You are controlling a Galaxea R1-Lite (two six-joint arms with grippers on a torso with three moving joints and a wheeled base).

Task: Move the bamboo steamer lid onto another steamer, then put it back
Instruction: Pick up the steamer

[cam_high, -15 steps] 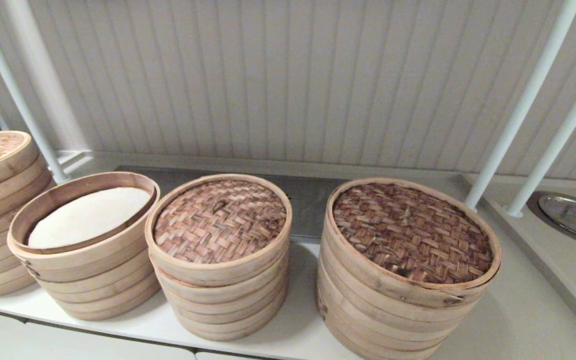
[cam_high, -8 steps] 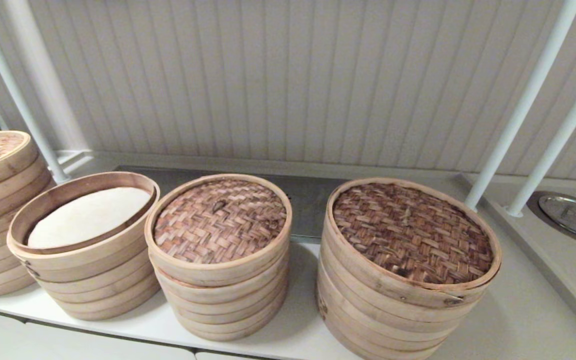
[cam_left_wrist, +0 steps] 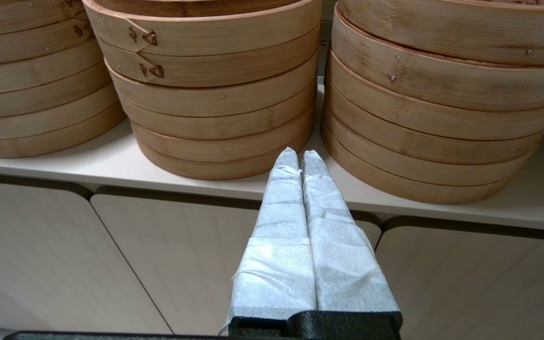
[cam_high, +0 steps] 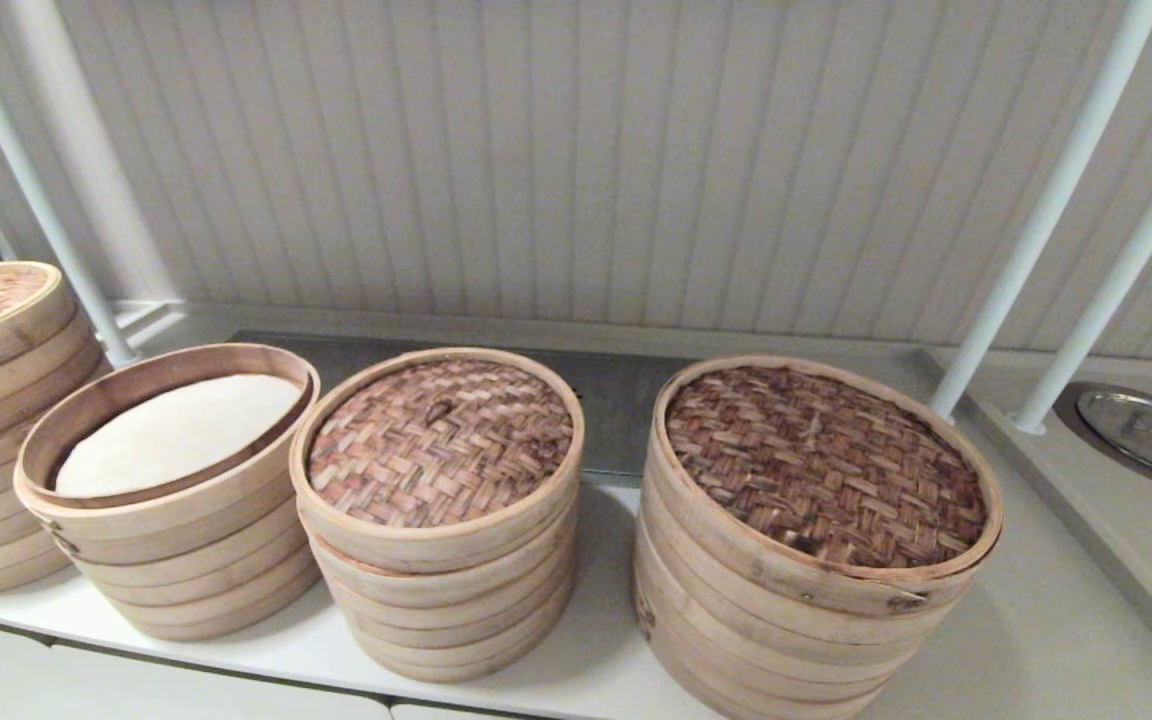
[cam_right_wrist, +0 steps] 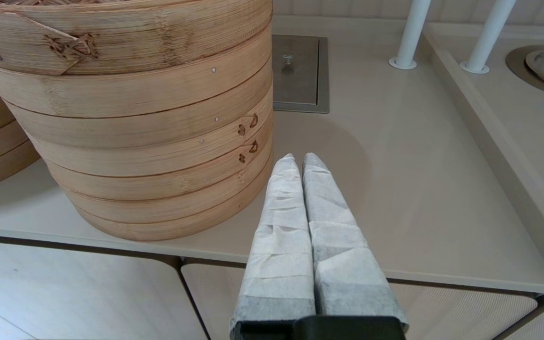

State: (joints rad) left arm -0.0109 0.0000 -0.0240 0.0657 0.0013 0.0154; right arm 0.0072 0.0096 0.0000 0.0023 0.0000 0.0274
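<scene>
Lid [cam_high: 439, 440] atop mid steamer stack [cam_high: 441, 590]

bamboo steamer lid [cam_high: 440, 438] – woven bamboo, matt | counter [cam_high: 1016, 640] – smooth | hands – cloth-wrapped

Counted four steamer stacks [cam_high: 436, 520] on the counter [cam_high: 1026, 640]: three had woven lids [cam_high: 826, 460], one sat open. Several white poles [cam_high: 1046, 215], one metal dish [cam_high: 1146, 430].

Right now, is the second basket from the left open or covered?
Open. The second steamer has no woven lid; its bare rim rings something flat and white inside, while the middle steamer wears a woven top.
</scene>
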